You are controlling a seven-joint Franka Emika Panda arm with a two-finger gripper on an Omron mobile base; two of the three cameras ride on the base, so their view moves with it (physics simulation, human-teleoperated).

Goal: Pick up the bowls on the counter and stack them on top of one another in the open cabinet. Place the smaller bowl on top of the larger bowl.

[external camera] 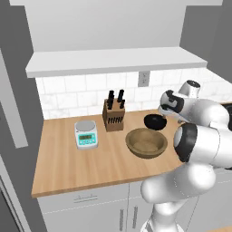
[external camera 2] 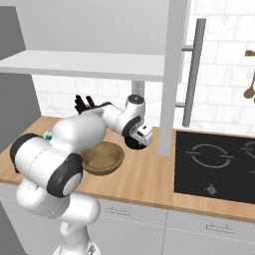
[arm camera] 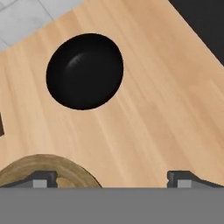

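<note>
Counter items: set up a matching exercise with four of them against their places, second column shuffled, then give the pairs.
Things:
1. smaller bowl
2. larger bowl
3. knife block
4. kitchen scale

Places (left base view):
A. against the tiled wall, left of the black bowl
B. leftmost on the counter
C. nearest the counter's front edge
D. below the open end effector, beside the wooden bowl

Pairs: 1-D, 2-C, 3-A, 4-B
</note>
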